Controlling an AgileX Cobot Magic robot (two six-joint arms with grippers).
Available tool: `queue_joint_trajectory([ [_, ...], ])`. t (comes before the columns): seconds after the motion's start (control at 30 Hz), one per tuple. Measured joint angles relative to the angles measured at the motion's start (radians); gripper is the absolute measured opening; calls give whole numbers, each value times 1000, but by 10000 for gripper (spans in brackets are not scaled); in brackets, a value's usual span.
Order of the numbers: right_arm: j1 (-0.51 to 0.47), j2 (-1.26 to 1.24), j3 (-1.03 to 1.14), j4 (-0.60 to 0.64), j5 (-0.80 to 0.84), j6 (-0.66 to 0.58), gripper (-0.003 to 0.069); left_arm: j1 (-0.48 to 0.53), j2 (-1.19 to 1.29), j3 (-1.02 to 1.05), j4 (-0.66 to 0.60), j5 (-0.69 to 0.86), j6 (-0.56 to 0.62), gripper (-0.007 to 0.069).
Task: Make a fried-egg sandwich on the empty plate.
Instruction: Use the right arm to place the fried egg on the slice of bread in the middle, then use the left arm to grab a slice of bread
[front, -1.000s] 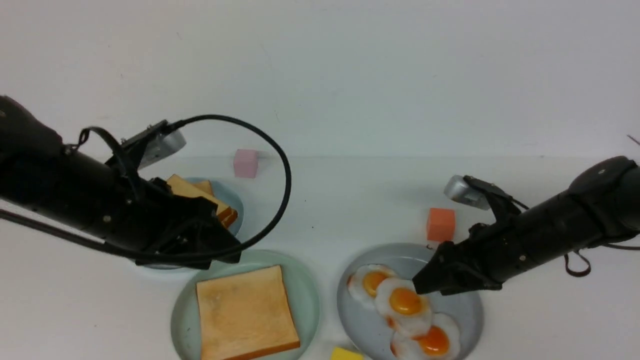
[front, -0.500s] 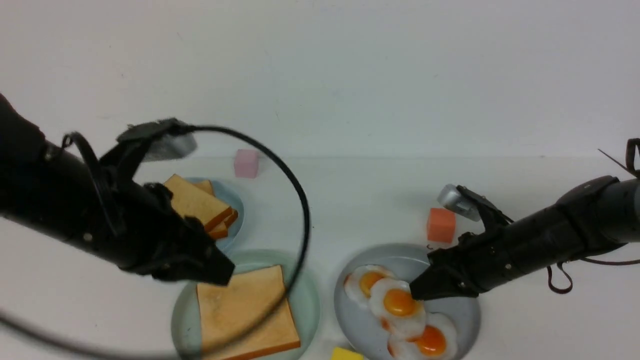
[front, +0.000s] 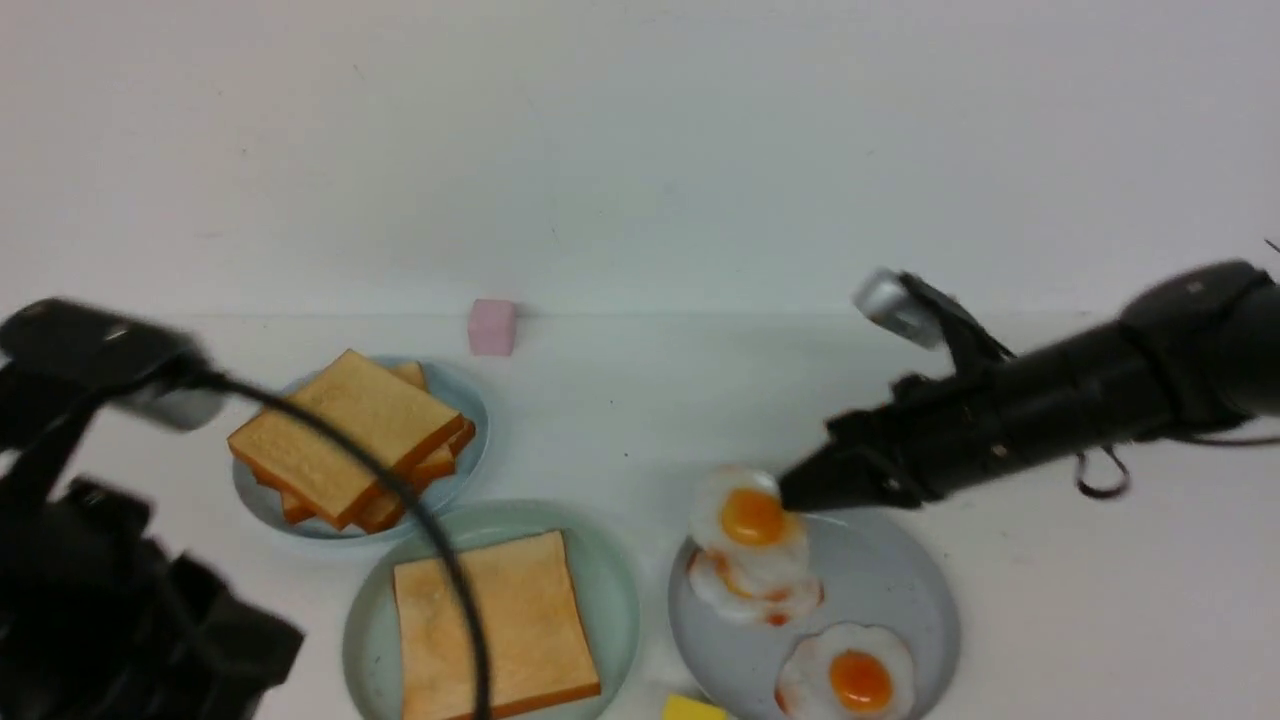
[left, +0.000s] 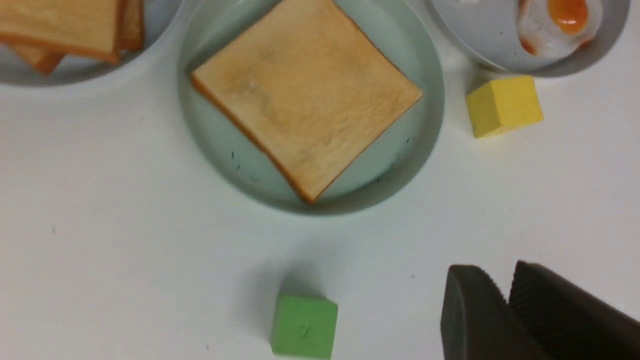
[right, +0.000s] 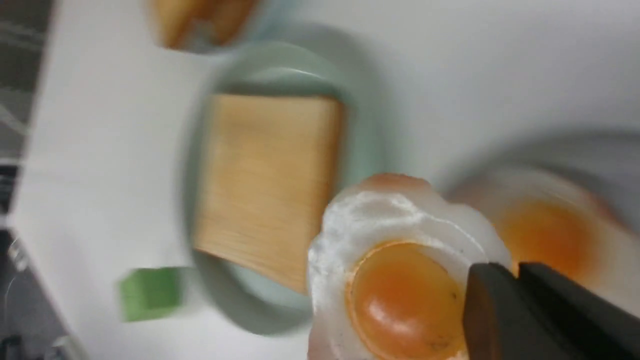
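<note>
One golden toast slice (front: 490, 625) lies flat on the mint-green empty plate (front: 620, 600), also seen in the left wrist view as toast (left: 305, 95) on plate (left: 220, 145). My right gripper (front: 792, 495) is shut on the edge of a fried egg (front: 750, 520), held a little above the grey plate (front: 900, 570). The right wrist view shows this egg (right: 395, 280) pinched in the gripper (right: 517, 272), with the toast (right: 270, 180) beyond it. My left gripper (left: 506, 282) is shut and empty, drawn back over bare table near the front left.
A light-blue plate (front: 470, 400) holds a stack of toast (front: 345, 430). Two more eggs (front: 850, 675) stay on the grey plate. Foam cubes lie about: pink (front: 492, 325) at the back, yellow (left: 504, 105) between the near plates, green (left: 304, 325) near the left gripper.
My right gripper closed on an egg and raised it up and left off the grey plate. My left arm shut its jaws and pulled back toward the near left.
</note>
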Motion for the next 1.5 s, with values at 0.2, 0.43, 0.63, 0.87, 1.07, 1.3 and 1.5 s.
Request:
queue_joint_trajectory([
  [0.2,197,71,-151,11,-73,56,48,0,-151,77,7,13,-81,136],
  [0.43,311,254,-270,52,-169,84,80,0,-185,91,9,30,-96,143],
  [0.63,322,313,-280,56,-192,88,208,0,-185,91,-8,16,-96,148],
  [0.87,320,220,-281,-80,-156,134,531,0,-170,92,116,-70,-291,160],
  [1.07,294,-30,-283,-389,-46,389,610,0,-14,92,329,-146,-499,162],
  [1.3,286,-393,-287,-960,105,852,553,134,320,-35,191,-273,-482,165],
  [1.5,285,-554,-198,-932,138,882,540,355,508,-165,-232,-277,-225,196],
])
